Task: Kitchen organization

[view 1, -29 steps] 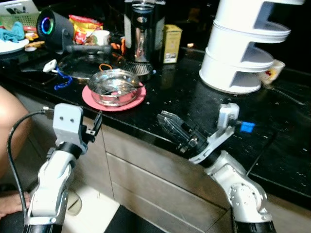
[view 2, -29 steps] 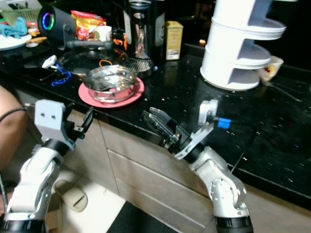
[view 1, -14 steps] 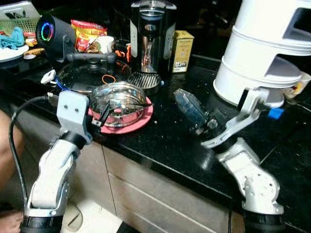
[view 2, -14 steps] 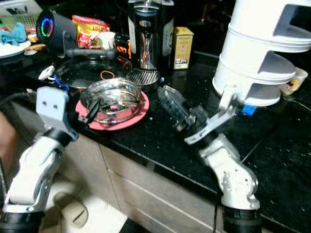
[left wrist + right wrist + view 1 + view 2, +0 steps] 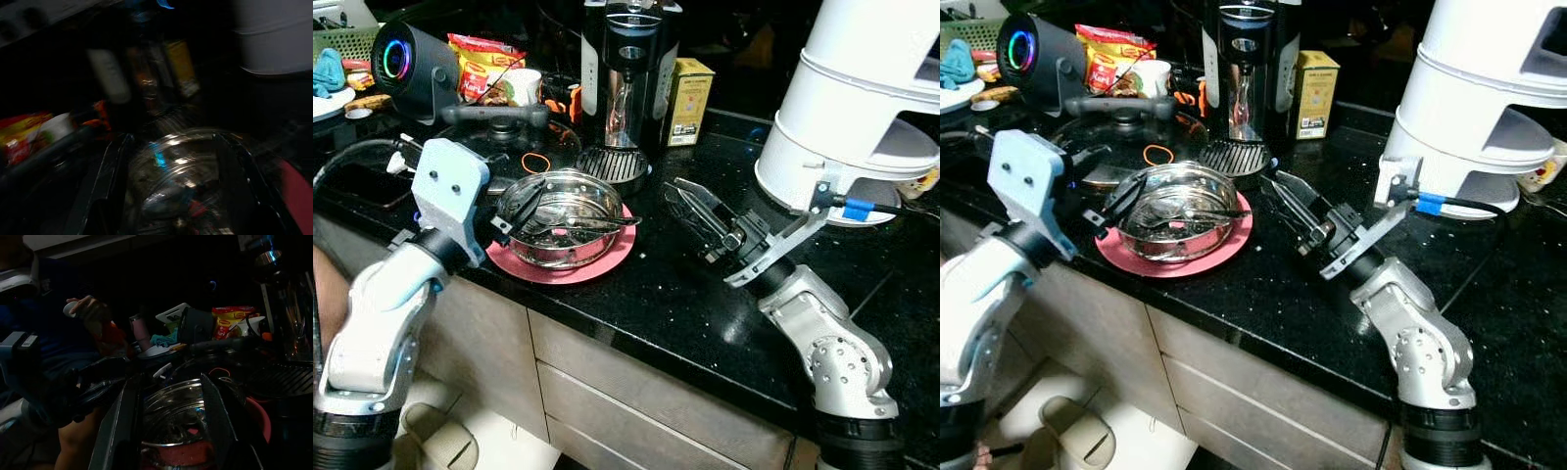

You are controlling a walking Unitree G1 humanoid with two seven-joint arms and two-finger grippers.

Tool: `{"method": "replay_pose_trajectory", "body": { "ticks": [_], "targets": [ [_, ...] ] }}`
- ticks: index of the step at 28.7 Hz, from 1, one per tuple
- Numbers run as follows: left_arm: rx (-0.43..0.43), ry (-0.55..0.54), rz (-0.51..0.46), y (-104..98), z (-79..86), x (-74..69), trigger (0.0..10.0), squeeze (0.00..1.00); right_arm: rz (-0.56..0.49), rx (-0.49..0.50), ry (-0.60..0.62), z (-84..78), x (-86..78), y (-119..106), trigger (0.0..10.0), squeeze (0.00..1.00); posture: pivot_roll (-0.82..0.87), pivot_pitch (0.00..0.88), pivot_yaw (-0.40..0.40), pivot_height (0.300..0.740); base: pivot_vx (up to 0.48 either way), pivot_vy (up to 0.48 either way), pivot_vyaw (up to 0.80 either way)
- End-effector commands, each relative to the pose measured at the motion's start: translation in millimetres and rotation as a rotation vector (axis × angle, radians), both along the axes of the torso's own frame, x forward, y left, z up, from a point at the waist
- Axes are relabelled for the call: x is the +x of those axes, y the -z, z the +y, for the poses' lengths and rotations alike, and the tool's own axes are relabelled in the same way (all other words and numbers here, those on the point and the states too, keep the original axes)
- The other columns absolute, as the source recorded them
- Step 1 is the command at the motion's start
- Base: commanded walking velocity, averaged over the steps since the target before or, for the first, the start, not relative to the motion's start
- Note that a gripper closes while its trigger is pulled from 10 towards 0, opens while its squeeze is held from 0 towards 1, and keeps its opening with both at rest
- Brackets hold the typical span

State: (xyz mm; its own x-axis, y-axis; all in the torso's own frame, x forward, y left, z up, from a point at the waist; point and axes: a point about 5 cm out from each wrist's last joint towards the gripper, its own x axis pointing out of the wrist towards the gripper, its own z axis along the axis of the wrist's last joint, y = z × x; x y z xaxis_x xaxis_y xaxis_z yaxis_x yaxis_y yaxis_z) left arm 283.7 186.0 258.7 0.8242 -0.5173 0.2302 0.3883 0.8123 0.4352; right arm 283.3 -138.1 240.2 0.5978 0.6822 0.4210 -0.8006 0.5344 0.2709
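A steel bowl (image 5: 570, 204) with some utensils inside sits on a pink plate (image 5: 566, 264) near the front edge of the black counter (image 5: 666, 294). My left gripper (image 5: 517, 211) is open at the bowl's left rim; in the left wrist view its fingers (image 5: 105, 186) stand either side of the bowl (image 5: 186, 181). My right gripper (image 5: 677, 191) hovers open over the counter just right of the bowl, pointing at it. Seen from the right wrist, its fingers (image 5: 122, 426) frame the bowl (image 5: 173, 416). Neither gripper holds anything.
Behind the bowl stand a coffee maker (image 5: 628, 59) with a drip grid (image 5: 615, 163), a yellow box (image 5: 688, 88), a pan lid (image 5: 494, 117), a black ring-lit speaker (image 5: 406, 61) and snack bags (image 5: 484, 59). A tall white tiered unit (image 5: 862, 108) stands right. A person's hand (image 5: 85, 308) shows at the left.
Both grippers have risen higher over the counter. The left one has reached the bowl's left rim; the right one has moved back from the counter's front edge. The camera shifted too.
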Motion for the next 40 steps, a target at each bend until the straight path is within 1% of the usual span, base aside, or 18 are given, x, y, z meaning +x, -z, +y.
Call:
{"method": "replay_pose_trajectory", "body": {
  "ticks": [1,3,4,5,8,9,11,12,13,16,18,20,22,25,28,31,36,40],
  "targets": [
    [0.068,0.073,0.037,3.0,-1.6,0.1,10.0,0.00,-0.015,-0.024,-0.031,2.0,-3.6,-1.9,10.0,0.00,0.03,0.000,-0.062,0.740,0.000,0.000,0.00],
    [0.095,0.089,0.047,3.5,-0.7,0.4,10.0,0.00,-0.018,-0.028,-0.039,2.0,-4.5,-2.2,10.0,0.00,0.03,0.000,-0.061,0.740,0.000,0.000,0.00],
    [0.220,0.118,0.071,4.4,5.2,3.8,10.0,0.00,-0.024,-0.041,-0.057,1.7,-7.4,-3.1,10.0,0.00,0.02,0.000,-0.058,0.740,0.000,0.000,0.00],
    [0.220,0.118,0.071,4.4,5.2,3.8,10.0,0.00,-0.024,-0.041,-0.057,1.7,-7.4,-3.1,10.0,0.00,0.02,0.000,-0.058,0.740,0.000,0.000,0.00],
    [0.367,0.099,0.076,2.5,16.4,11.3,10.0,0.00,-0.028,-0.060,-0.061,-1.0,-9.5,-2.7,10.0,0.00,0.02,0.000,-0.053,0.740,0.000,0.000,0.00],
    [0.367,0.099,0.076,2.5,16.4,11.3,10.0,0.00,-0.028,-0.060,-0.061,-1.0,-9.5,-2.7,10.0,0.00,0.02,0.000,-0.053,0.740,0.000,0.000,0.00],
    [0.555,-0.020,0.016,-2.8,31.6,28.1,10.0,0.00,-0.021,-0.078,-0.041,-4.8,-9.7,-1.3,10.0,0.00,0.01,0.000,-0.050,0.740,0.000,0.000,0.00],
    [0.555,-0.020,0.016,-2.8,31.6,28.1,10.0,0.00,-0.021,-0.078,-0.041,-4.8,-9.7,-1.3,10.0,0.00,0.01,0.000,-0.050,0.740,0.000,0.000,0.00],
    [0.622,-0.058,-0.024,-5.8,33.4,34.6,10.0,0.00,-0.017,-0.087,-0.036,-6.1,-10.2,-0.8,10.0,0.00,0.01,0.000,-0.049,0.740,0.000,0.000,0.00],
    [0.648,-0.065,-0.044,-6.6,31.2,38.5,10.0,0.00,-0.015,-0.090,-0.031,-7.1,-10.4,-0.8,10.0,0.00,0.00,0.000,-0.046,0.740,0.000,0.000,0.00],
    [0.665,-0.037,-0.064,-4.8,21.6,44.3,10.0,0.00,-0.015,-0.103,-0.019,-9.1,-11.0,-1.7,10.0,0.00,-0.01,0.000,-0.045,0.740,0.000,0.000,0.00],
    [0.666,-0.028,-0.067,-4.4,19.4,45.3,10.0,0.00,-0.016,-0.106,-0.015,-9.6,-11.0,-1.9,10.0,0.00,-0.01,0.000,-0.044,0.740,0.000,0.000,0.00],
    [0.651,0.038,-0.060,1.0,6.9,49.3,10.0,0.00,-0.011,-0.123,0.003,-11.9,-10.7,-2.3,10.0,0.00,-0.02,0.000,-0.044,0.740,0.000,0.000,0.00],
    [0.676,0.059,-0.057,5.5,4.8,52.3,10.0,0.00,-0.009,-0.131,0.007,-12.6,-10.6,-2.2,10.0,0.00,-0.02,0.000,-0.044,0.740,0.000,0.000,0.00],
    [0.721,0.142,0.021,19.7,-0.1,57.1,10.0,0.00,-0.002,-0.147,0.026,-14.4,-10.0,-3.4,10.0,0.00,-0.03,0.000,-0.043,0.740,0.000,0.000,0.00],
    [0.754,0.167,0.059,21.9,-0.6,58.2,10.0,0.00,-0.003,-0.156,0.031,-15.7,-10.3,-4.6,10.0,0.00,-0.04,0.000,-0.044,0.740,0.000,0.000,0.00],
    [0.823,0.214,0.142,12.9,2.4,59.7,10.0,0.00,-0.002,-0.165,0.038,-16.7,-9.9,-8.6,10.0,0.00,-0.05,0.000,-0.046,0.740,0.000,0.000,0.00],
    [0.851,0.236,0.167,3.8,5.0,59.8,10.0,0.00,0.000,-0.168,0.038,-16.7,-9.6,-9.5,10.0,0.00,-0.05,0.000,-0.049,0.740,0.000,0.000,0.00]
  ]
}}
